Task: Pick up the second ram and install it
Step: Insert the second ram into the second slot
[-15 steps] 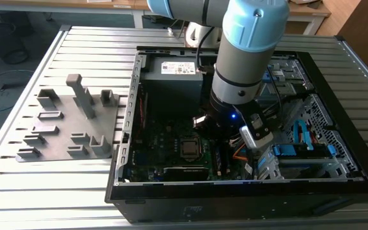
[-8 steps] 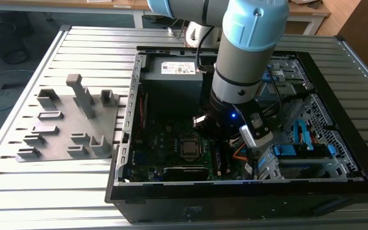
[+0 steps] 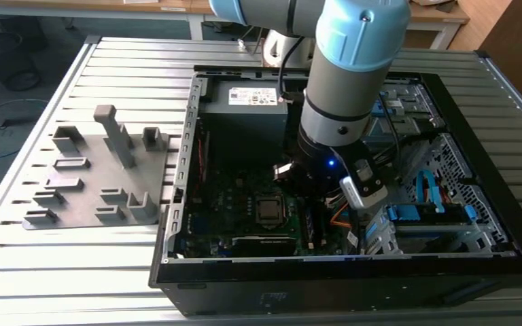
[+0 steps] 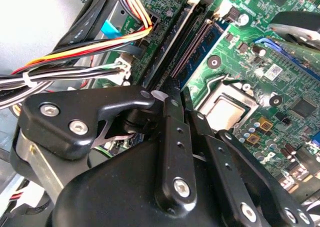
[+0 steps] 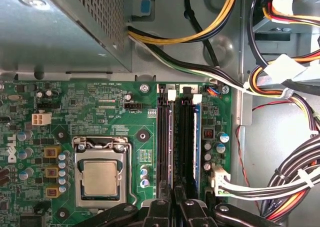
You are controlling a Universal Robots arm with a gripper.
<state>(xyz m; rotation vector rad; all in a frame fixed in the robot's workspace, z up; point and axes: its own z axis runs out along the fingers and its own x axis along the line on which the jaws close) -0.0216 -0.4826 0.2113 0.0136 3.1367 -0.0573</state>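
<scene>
Gripper jaws shut over mobo RAM slots, 2nd ram seated

Arm down, hand nearly closed

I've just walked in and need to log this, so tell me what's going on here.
A robot arm is reaching down into an open computer case that lies on a slatted metal table. Its gripper is low over the memory slots beside the processor. One memory stick with a blue-green edge stands in the slot farthest from the processor. Whether the gripper is holding another stick cannot be told. A grey fixture plate lies beside the case.
</scene>
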